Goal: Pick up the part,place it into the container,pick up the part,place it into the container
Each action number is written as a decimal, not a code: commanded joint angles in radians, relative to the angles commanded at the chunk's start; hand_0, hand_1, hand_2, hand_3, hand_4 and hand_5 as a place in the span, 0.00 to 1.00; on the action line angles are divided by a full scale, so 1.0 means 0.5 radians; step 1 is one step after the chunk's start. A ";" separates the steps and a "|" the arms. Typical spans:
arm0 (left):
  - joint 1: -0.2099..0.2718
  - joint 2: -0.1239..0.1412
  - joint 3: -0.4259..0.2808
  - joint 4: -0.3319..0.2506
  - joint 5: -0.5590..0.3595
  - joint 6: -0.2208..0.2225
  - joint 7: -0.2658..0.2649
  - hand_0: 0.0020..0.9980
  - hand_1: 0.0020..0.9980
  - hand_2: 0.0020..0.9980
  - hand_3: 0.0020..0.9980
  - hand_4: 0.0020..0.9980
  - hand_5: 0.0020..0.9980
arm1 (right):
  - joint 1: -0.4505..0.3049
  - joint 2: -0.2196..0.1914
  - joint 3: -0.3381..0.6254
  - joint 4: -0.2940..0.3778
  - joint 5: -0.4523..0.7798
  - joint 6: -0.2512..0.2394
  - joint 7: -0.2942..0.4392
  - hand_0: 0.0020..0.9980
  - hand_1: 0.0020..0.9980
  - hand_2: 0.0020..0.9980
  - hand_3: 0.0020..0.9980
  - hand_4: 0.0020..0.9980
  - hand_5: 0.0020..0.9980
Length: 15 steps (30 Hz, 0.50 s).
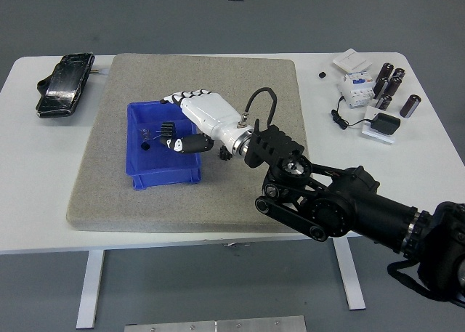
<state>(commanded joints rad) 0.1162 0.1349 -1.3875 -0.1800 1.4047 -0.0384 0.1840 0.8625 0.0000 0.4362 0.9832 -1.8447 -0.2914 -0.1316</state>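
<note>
At the far left of the white table [22, 165] lay a black pouch [64, 85], well apart from the work. On the grey mat [240, 78] stood the blue container [138, 173], and inside it I could see a dark toothed part [168, 128] near the far wall, with a few small bits just to the left of it. The right hand [202, 118] hung over the right side of the container, its white fingers [178, 98] stretched out and loosely spread and the thumb low near the right wall — it held nothing. A dark piece beside the wrist was half hidden, so I could not tell what it was. Dark cylinders [389, 81] and a white device [354, 85] lay at the far right.

In my judgement the danger was in the withdrawal — the low thumb could catch the wall and drag or tip the container.
</note>
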 joint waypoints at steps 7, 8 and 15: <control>-0.001 -0.009 -0.001 0.000 -0.002 0.000 -0.003 0.67 0.67 0.66 0.66 0.70 0.41 | -0.078 -0.094 0.105 -0.117 0.023 0.024 0.022 0.80 0.77 0.83 0.84 0.78 0.55; -0.002 -0.010 -0.002 0.000 -0.001 0.000 -0.003 0.67 0.67 0.66 0.66 0.70 0.41 | -0.087 -0.107 0.104 -0.138 0.026 0.028 0.029 0.80 0.77 0.83 0.84 0.78 0.55; -0.010 -0.015 0.005 0.000 -0.002 -0.001 -0.011 0.67 0.67 0.66 0.66 0.70 0.41 | -0.145 -0.170 0.051 -0.265 0.055 0.068 0.062 0.79 0.76 0.82 0.83 0.78 0.55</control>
<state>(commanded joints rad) 0.1113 0.1273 -1.3848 -0.1800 1.4037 -0.0388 0.1783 0.7901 -0.0850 0.4618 0.8505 -1.8174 -0.2574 -0.1004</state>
